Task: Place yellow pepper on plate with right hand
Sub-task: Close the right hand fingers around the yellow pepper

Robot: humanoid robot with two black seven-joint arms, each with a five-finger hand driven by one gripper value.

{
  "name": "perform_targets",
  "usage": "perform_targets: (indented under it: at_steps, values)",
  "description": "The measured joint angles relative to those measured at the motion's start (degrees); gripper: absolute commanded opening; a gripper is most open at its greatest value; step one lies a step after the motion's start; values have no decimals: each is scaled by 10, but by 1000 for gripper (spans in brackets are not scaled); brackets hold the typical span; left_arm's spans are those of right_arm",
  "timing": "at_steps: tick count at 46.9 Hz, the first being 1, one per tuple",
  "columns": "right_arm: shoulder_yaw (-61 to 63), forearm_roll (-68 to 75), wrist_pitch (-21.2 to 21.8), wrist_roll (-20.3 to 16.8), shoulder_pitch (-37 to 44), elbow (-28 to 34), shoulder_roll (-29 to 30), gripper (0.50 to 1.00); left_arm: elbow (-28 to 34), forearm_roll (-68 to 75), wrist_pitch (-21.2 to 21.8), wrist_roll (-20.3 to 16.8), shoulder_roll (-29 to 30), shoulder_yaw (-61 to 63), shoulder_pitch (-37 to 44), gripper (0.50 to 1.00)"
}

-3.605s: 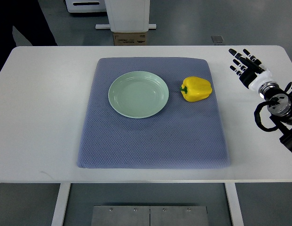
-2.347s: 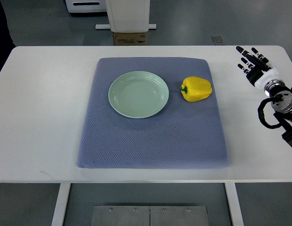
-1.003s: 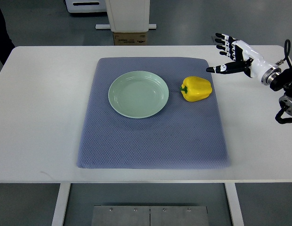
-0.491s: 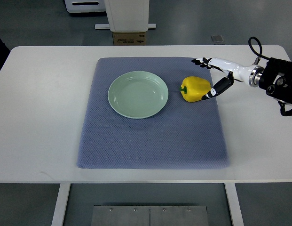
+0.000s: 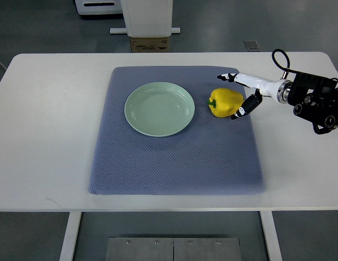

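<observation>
The yellow pepper point(image 5: 226, 102) lies on its side on the blue mat point(image 5: 177, 163), green stem toward the plate. The pale green plate point(image 5: 159, 109) sits empty on the mat, just left of the pepper. My right hand point(image 5: 237, 95) reaches in from the right edge and is spread around the pepper's right side: its fingers point(image 5: 227, 76) pass behind the pepper and the thumb point(image 5: 242, 110) sits in front of it. The hand is open and I cannot tell whether it touches the pepper. The left arm is out of view.
The mat lies on a white table point(image 5: 43, 125). Beyond the table's far edge stand a white pedestal point(image 5: 147, 16) and a cardboard box point(image 5: 151, 44) on the floor.
My right hand has swung in from the table's right side, turned and come leftward to straddle the pepper. The pepper and plate have not moved.
</observation>
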Motion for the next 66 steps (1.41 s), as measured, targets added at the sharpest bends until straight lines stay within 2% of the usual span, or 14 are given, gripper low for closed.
perform_targets:
  at_steps: [10, 16, 21, 27, 31, 39, 41, 43, 66]
  values:
    - [-5, 0, 0, 0, -2, -15, 14, 977, 0, 0, 0, 0, 0, 0, 0, 1000]
    - [-16, 0, 0, 0, -2, -23, 20, 943, 0, 0, 0, 0, 0, 0, 0, 1000]
    - [-20, 0, 0, 0, -3, -25, 24, 895, 0, 0, 0, 0, 0, 0, 0, 1000]
    - [-22, 0, 0, 0, -8, -28, 26, 880, 0, 0, 0, 0, 0, 0, 0, 1000]
    - [-22, 0, 0, 0, -9, -37, 31, 851, 0, 0, 0, 0, 0, 0, 0, 1000]
    - [-28, 0, -1, 1, -13, -47, 38, 688, 0, 0, 0, 0, 0, 0, 0, 1000]
    - [-31, 0, -1, 2, -13, -47, 38, 607, 0, 0, 0, 0, 0, 0, 0, 1000]
    - [-32, 0, 0, 2, -14, -47, 38, 500, 0, 0, 0, 0, 0, 0, 0, 1000]
    - [-27, 3, 0, 4, -8, -55, 39, 500, 0, 0, 0, 0, 0, 0, 0, 1000]
